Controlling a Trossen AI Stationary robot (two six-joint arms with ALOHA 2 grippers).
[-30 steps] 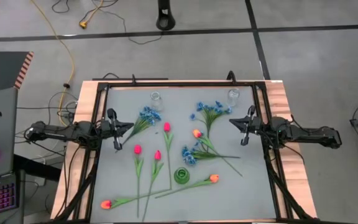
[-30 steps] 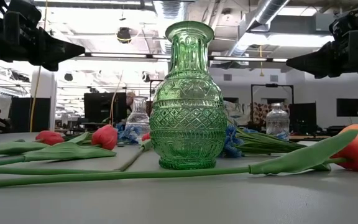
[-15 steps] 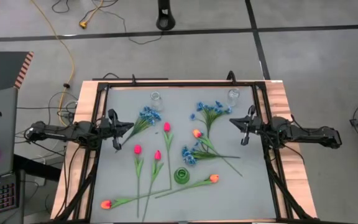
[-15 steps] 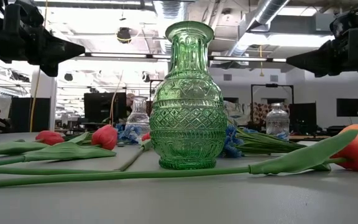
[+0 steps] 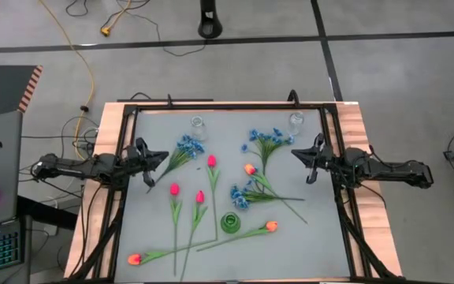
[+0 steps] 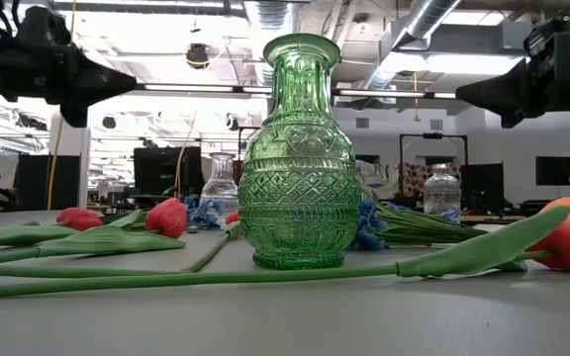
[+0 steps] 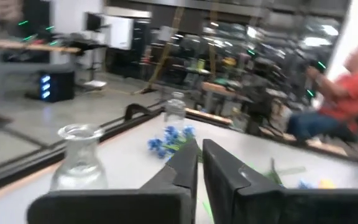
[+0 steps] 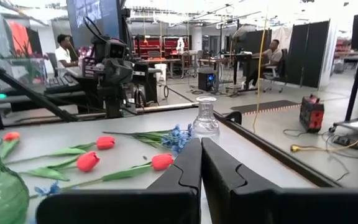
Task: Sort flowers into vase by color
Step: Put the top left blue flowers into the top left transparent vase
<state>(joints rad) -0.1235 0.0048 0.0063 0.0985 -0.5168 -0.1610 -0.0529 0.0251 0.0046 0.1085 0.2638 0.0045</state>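
The flowers lie flat on the grey table (image 5: pixel 156 229): blue bunches (image 5: pixel 187 146) (image 5: pixel 268 139) (image 5: pixel 241 196), pink-red tulips (image 5: pixel 211 161) (image 5: pixel 174 189) (image 5: pixel 199 196) and orange tulips (image 5: pixel 250 169) (image 5: pixel 271 226) (image 5: pixel 134 258). A green glass vase (image 5: pixel 230 223) (image 6: pixel 297 158) stands upright near the front. My left gripper (image 5: pixel 165 155) (image 7: pixel 199 155) hovers level at the table's left edge, shut, beside the left blue bunch. My right gripper (image 5: pixel 293 153) (image 8: pixel 201 152) hovers level at the right edge, shut. Neither holds anything.
Two clear glass vases (image 5: pixel 198 126) (image 5: pixel 296 121) stand at the far side of the table. A black frame (image 5: pixel 227 106) rims the table. In the room beyond, people sit at desks (image 7: pixel 344 93) (image 8: pixel 63 50).
My left gripper has rolled about its own pointing line while staying in place above the left edge. My right gripper has rolled slightly too. The flowers and vases have not moved.
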